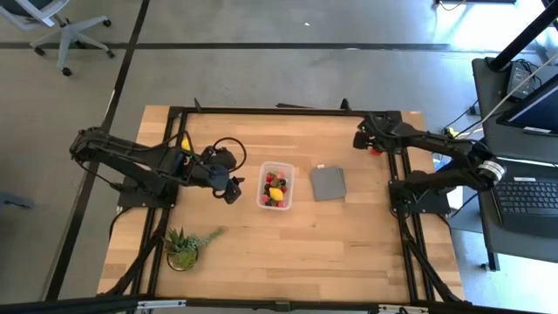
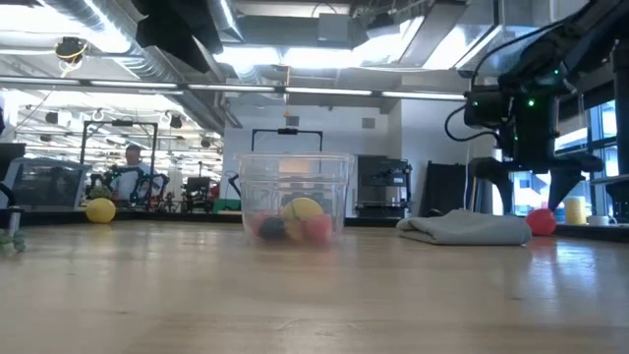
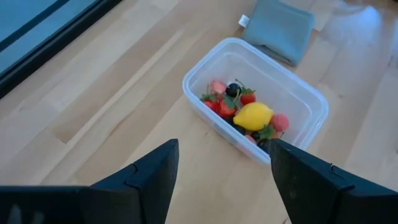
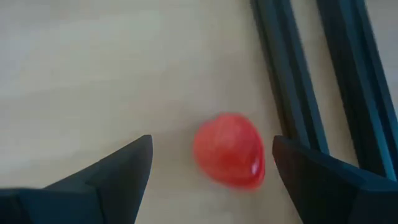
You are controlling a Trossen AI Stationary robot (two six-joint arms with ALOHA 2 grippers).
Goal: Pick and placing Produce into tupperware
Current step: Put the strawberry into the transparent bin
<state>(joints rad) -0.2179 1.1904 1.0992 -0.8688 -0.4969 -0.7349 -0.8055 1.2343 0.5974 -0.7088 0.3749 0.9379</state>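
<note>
- Right now the right tool (image 4: 208,168) hangs over a red strawberry piece (image 4: 228,149) at the far right of the counter (image 1: 349,244), fingers spread wide with nothing between them. The berry sits just beside the dark frame rail (image 4: 292,81), and that is my worry: from where I stand, the finger on that side could catch the rail on the way down, and the closing tool would then nudge the berry away instead of pinching it.
- The piece looks glossy and rounded, so an off-centre squeeze may squirt it out; a round fruit could easily roll toward the rail or off the counter edge.
- The tupperware (image 1: 275,186) stands mid-counter, well apart from that berry, already holding red pieces, dark berries and a yellow lemon (image 3: 252,116). The carry passes over the grey folded cloth (image 1: 328,182) beside the tub; a loose grip could drop the berry there.
- The left tool (image 3: 221,171) is only partly open and empty, hovering near the tub on its left side. If both arms reach in together, I'd guess they could bump, or shove the light tub askew.
- Another yellow piece (image 1: 184,143) lies under the left arm, partly hidden; it is easy to miss.
- The potted plant (image 1: 183,247) stands at the near left, out of the way.
</note>
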